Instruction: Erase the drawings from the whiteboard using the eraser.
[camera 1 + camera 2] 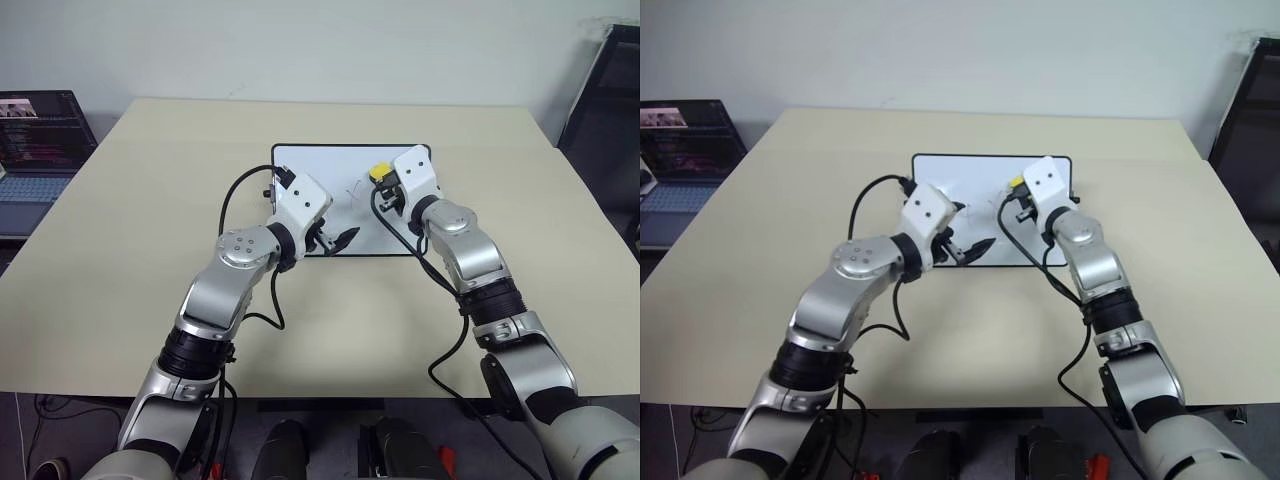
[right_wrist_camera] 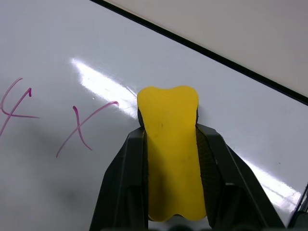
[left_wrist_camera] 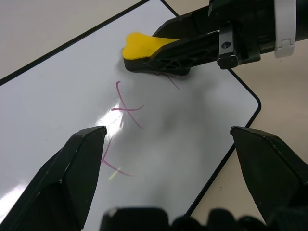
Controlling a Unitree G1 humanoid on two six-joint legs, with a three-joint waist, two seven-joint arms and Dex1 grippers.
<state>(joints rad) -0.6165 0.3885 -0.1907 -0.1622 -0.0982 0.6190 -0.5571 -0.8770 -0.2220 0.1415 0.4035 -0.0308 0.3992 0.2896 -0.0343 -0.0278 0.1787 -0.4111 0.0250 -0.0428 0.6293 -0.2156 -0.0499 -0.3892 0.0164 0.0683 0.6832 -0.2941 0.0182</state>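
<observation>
Fingers [image 2: 122,187] of the right gripper [image 2: 171,192] are pinched on the eraser [image 2: 171,154], its black underside pressed to the whiteboard [image 3: 57,101] just ahead of their tips. Fingers [image 3: 79,163] of the left gripper [image 3: 175,168] are spread wide and hold nothing, hovering over the board's near edge.

Judging by the strokes, the job is barely begun — the "4" [image 2: 14,106] and the "x" [image 2: 82,127] of the drawings stand whole just beside the eraser's tip, on its left, and only a stray thin line shows at the eraser itself, so any "3" is either under the block or already wiped.

For room, the board's black frame and rounded corner lie close to the right fingers on their outer side — a sweep that way soon runs off onto the beige counter [image 1: 120,240]. Toward the marks the white surface is free, though the left fingers hang near that path.
</observation>
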